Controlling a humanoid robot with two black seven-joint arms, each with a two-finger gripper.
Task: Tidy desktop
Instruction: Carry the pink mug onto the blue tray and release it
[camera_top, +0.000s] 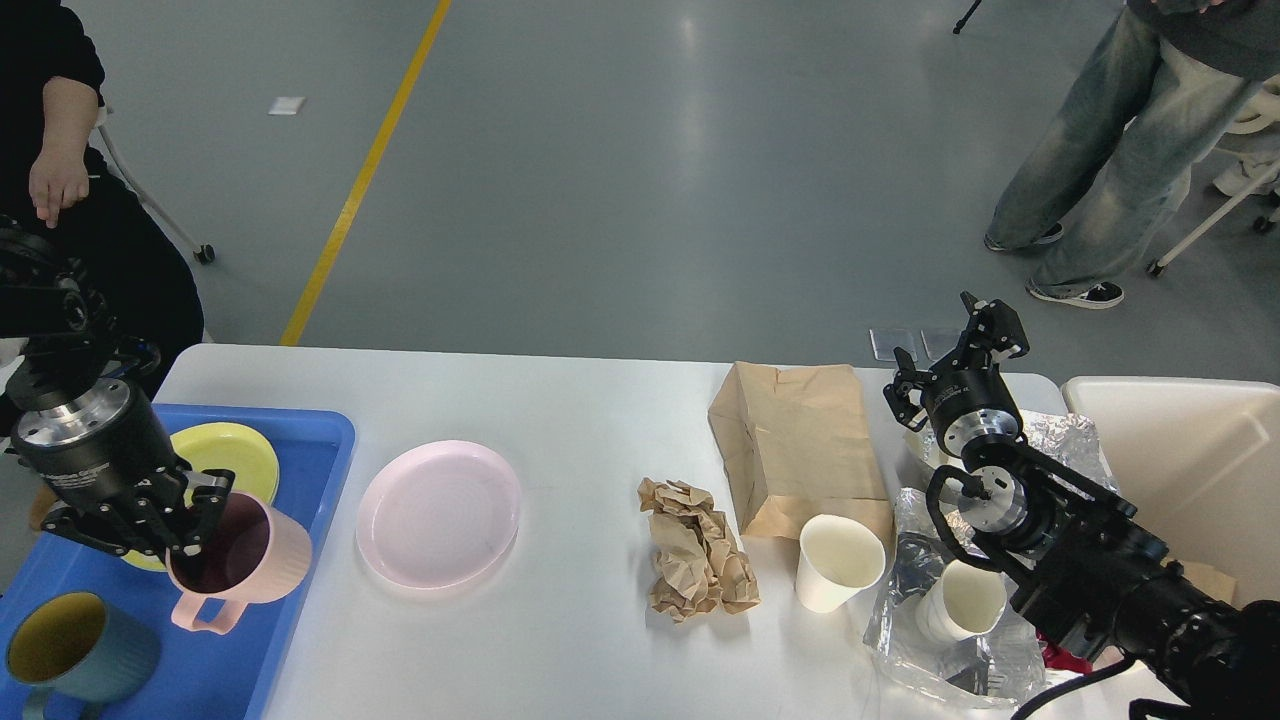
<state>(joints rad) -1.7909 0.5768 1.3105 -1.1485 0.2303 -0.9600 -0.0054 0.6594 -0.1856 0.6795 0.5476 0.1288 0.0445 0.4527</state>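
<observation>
A teal mug (75, 650) with a yellow inside stands at the near left corner of a blue tray (315, 470), which lies over the left end of the white table (580, 420). Just above it the left gripper (185, 535) holds a pink mug (240, 560) by the rim, its jaws closed on the wall of the mug — the mug tilted, handle down, over the tray. Behind the gripper a yellow plate (235, 450) lies in the tray, partly hidden by the wrist.

On the bare table beside the tray sits a pink plate (438, 512). Toward the middle lies a ball of crumpled brown paper (695, 550), and just right of it stands a white paper cup (838, 562), upright and touching the near edge of a flat brown paper bag (795, 445). At the near right a second paper cup (962, 600) stands upright on a sheet of silver foil, under the right arm. Crumpled foil (1060, 432) lies further back, beside a cream bin (1180, 450) at the table's right end.

The right gripper (985, 330) is raised over the far right edge of the table, pointing away — its jaws stand apart and hold nothing.

Beyond the table the grey floor carries a yellow line (365, 170); a person in jeans (1090, 170) stands at far right, and another in black (60, 180) sits at far left.
</observation>
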